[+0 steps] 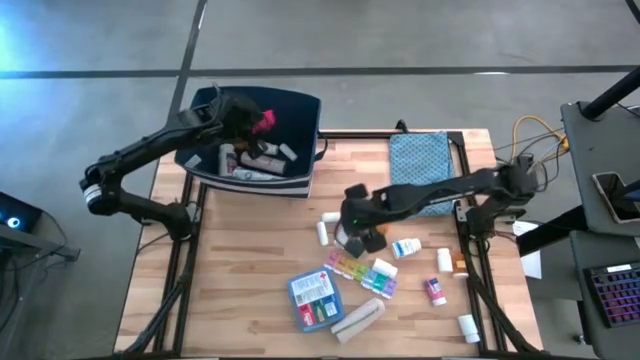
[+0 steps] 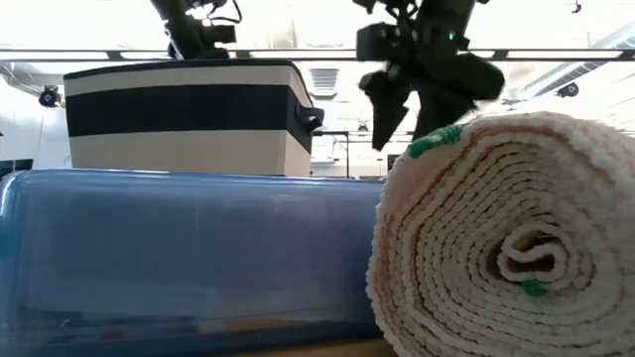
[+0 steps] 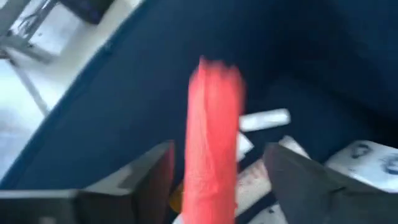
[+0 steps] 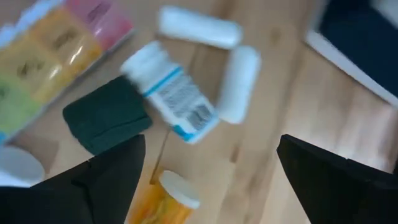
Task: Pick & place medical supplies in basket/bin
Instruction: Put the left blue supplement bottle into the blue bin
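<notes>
The dark navy bin point(image 1: 300, 180) stands at the table's far left corner, with several white supplies lying in it point(image 1: 255, 160). My left gripper point(image 1: 250, 120) hangs over it, open. A red-pink item point(image 3: 214, 137) shows blurred between its fingers, with a gap on each side. My right gripper point(image 1: 357, 228) is open above the middle of the table. Below it lie a white bottle with a blue label point(image 4: 171, 93), a dark green roll point(image 4: 106, 118), two white tubes point(image 4: 239, 84) and an orange bottle point(image 4: 165, 199).
The rainbow pill organizer point(image 1: 365, 272), the blue-red flat box point(image 1: 315, 297) and the beige bandage roll point(image 1: 358, 320) lie near the front edge. More small bottles point(image 1: 434, 290) are scattered at the right. The teal patterned pouch point(image 1: 420, 165) lies at the far right.
</notes>
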### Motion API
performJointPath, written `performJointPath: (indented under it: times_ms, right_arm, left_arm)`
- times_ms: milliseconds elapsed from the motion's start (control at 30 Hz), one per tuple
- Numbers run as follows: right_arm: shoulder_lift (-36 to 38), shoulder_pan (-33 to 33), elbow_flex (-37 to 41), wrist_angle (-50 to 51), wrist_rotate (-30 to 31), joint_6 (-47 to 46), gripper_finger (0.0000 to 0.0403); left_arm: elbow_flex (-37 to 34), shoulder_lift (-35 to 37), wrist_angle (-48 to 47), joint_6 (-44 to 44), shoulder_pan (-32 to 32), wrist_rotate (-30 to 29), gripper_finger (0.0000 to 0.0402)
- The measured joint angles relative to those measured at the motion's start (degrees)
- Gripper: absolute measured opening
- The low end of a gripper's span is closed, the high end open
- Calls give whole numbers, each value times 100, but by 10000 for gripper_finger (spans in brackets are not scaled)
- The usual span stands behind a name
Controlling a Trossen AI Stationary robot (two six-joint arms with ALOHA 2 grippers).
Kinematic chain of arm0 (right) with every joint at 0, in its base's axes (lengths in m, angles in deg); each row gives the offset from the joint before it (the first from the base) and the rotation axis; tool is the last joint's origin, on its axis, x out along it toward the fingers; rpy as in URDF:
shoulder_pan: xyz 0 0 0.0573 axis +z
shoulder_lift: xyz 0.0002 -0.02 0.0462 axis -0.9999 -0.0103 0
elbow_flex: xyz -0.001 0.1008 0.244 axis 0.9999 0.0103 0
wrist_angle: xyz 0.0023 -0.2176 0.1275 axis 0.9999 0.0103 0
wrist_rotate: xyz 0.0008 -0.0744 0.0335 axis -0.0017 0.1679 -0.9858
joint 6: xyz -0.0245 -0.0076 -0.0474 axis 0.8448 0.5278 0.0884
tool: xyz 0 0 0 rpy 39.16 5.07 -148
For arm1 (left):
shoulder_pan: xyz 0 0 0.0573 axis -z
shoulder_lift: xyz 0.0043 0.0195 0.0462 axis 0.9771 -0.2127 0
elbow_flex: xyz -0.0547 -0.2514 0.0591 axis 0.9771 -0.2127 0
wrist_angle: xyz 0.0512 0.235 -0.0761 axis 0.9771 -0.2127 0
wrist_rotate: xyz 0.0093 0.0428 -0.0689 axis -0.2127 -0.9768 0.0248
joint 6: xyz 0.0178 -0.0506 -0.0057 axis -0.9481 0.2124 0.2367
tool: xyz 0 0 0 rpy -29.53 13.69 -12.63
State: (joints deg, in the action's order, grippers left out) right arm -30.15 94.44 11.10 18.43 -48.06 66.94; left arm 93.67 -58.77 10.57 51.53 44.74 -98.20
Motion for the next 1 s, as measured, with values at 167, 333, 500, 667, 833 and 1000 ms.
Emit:
performJointPath:
  times_ms: [167, 333, 500, 667, 833, 1000]
  right_arm:
    - [-570, 114, -217, -50, 9, 589, 365]
    - [-1097, -12, -457, -61, 28, 1173, 363]
    - [-1560, -215, -703, -132, 32, 1803, 321]
    - [-1782, -406, -931, -53, -812, 1418, 252]
    - [-1876, -376, -1046, -42, -1088, 1155, 191]
    - [-1907, -310, -1430, 441, -1030, 234, 129]
  left_arm:
    - [376, 290, -130, 13, 542, -79, 300]
    - [1217, 559, -745, 824, 1063, -103, 310]
    - [1691, 1014, -1409, 2427, 1965, 334, 310]
    - [1279, 1578, -1512, 3630, 3080, 248, 310]
    - [556, 2006, -1539, 4729, 3878, 71, 310]
    - [-167, 2275, -1540, 5323, 4134, 12, 310]
